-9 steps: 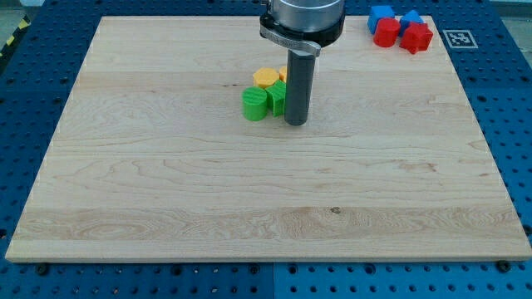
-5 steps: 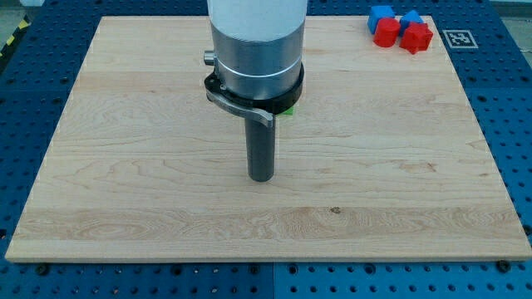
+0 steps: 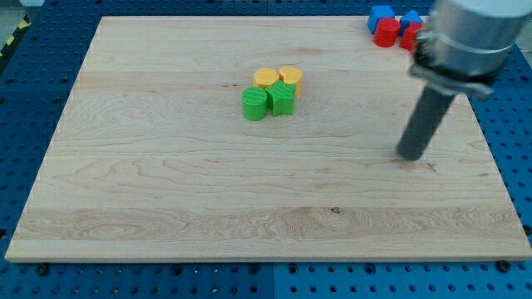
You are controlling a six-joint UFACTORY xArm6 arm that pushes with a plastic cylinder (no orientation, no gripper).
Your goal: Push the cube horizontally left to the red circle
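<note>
My tip rests on the wooden board at the view's right, far below the top-right cluster and well right of the middle blocks. It touches no block. The cluster at the view's top right holds a blue cube, a red round block just below it, and a second blue block. A second red block is partly hidden behind the arm.
Near the board's middle top, a green round block and a green block sit below two yellow blocks, all close together. A blue perforated table surrounds the board.
The arm swung from beside the green blocks down to the board's middle, then far to the view's right. The green and yellow blocks are uncovered and sit as before.
</note>
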